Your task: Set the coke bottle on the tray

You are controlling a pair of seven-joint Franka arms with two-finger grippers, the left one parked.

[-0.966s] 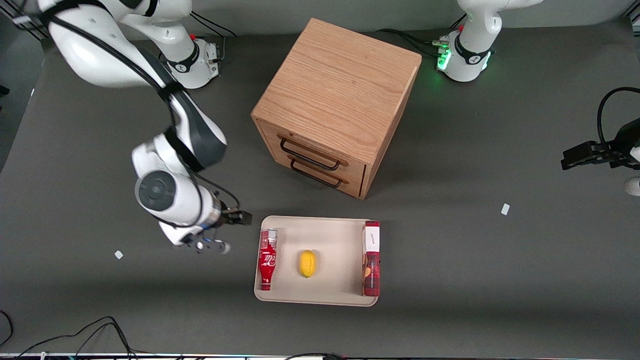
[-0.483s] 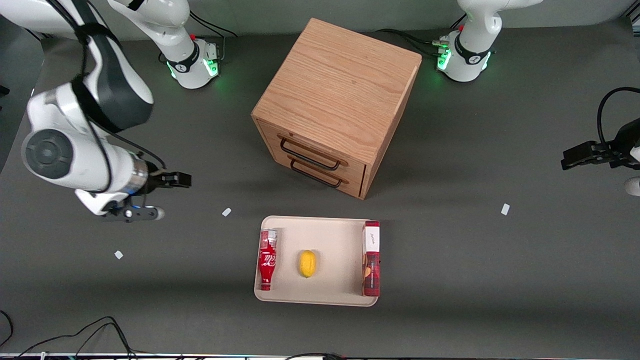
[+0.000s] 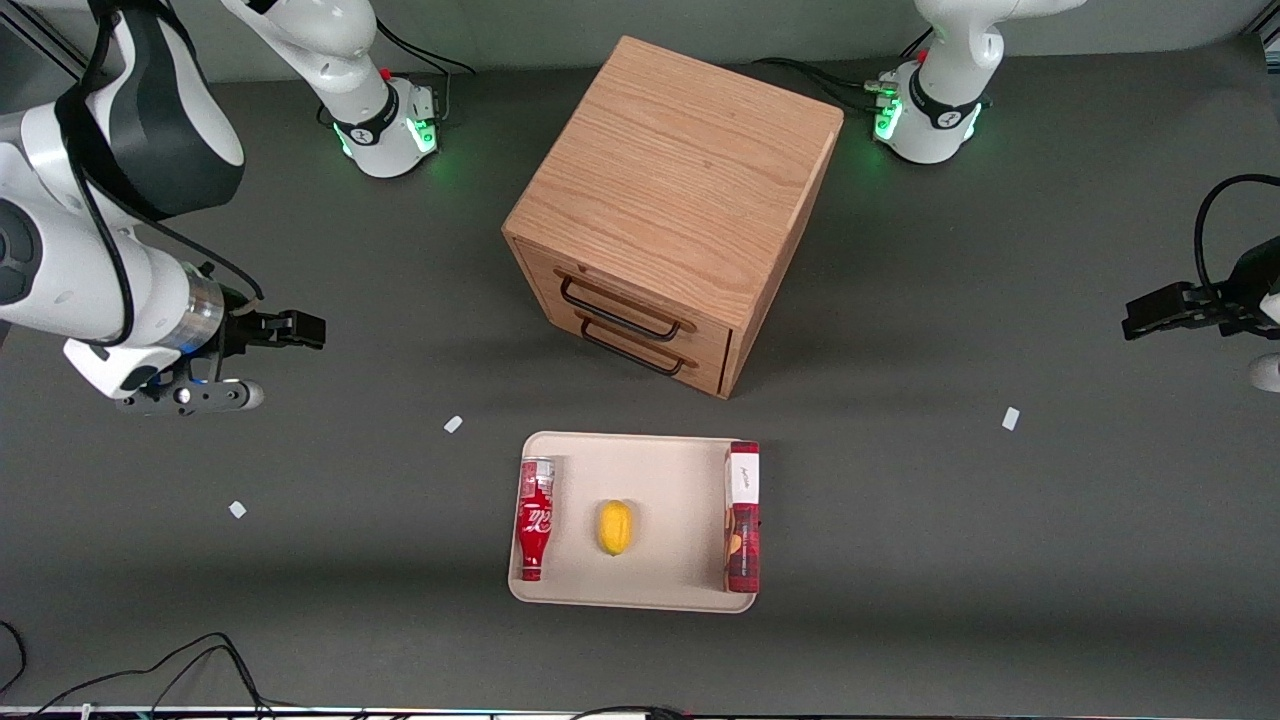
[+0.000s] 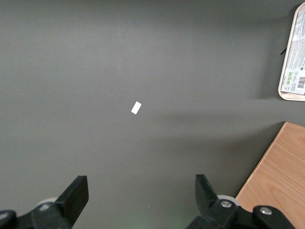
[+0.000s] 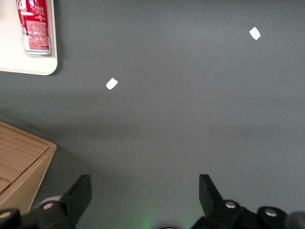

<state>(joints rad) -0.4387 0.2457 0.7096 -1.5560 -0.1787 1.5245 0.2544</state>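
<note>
The coke bottle lies on its side in the tray, beside a lemon. It looks light, rigid and slick—best pinched across its wider body. The gripper, jaws spread and empty, hangs well apart—toward the working arm's end.

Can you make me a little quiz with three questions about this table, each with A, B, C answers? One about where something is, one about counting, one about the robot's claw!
1. Where is the coke bottle?
A. lying in the tray
B. on top of the wooden cabinet
C. on the bare table

2. How many things lie in the tray?
A. one
B. three
C. five

3. What is the gripper doing?
A. squeezing the bottle
B. open and empty, above the table toward the working arm's end
C. pulling a drawer handle

Answers: 1 A, the bottle lies flat inside the rim. 2 B, bottle, lemon and red box. 3 B, its fingers stand apart with nothing between them.
</note>
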